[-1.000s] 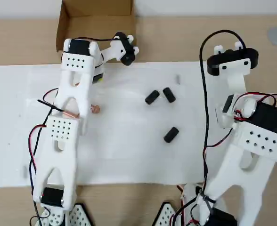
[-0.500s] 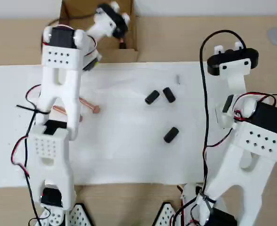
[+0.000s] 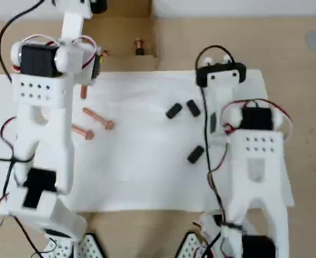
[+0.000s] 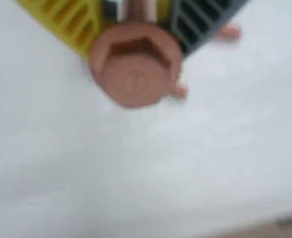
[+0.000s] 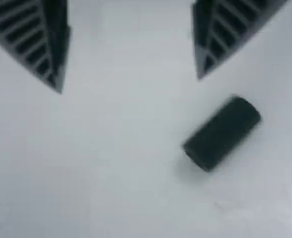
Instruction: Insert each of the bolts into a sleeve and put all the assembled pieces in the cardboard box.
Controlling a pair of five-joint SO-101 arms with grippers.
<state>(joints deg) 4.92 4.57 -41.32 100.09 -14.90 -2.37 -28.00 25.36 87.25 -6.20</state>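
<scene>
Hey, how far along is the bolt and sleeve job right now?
Done: what looks like one assembled piece lies in the cardboard box. In hand: the left pincer grips a bolt; the open right pincer hangs over a sleeve. Left: two loose bolts and three sleeves on the paper, none joined yet.

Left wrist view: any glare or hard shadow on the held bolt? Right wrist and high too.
Left wrist view: copper-coloured hex-head bolt evenly lit, no glare, only soft shading on the white paper sheet. Right wrist view: black cylindrical sleeve throws a soft shadow beside it. High view: diffuse light, no hot spots on the sheet.
</scene>
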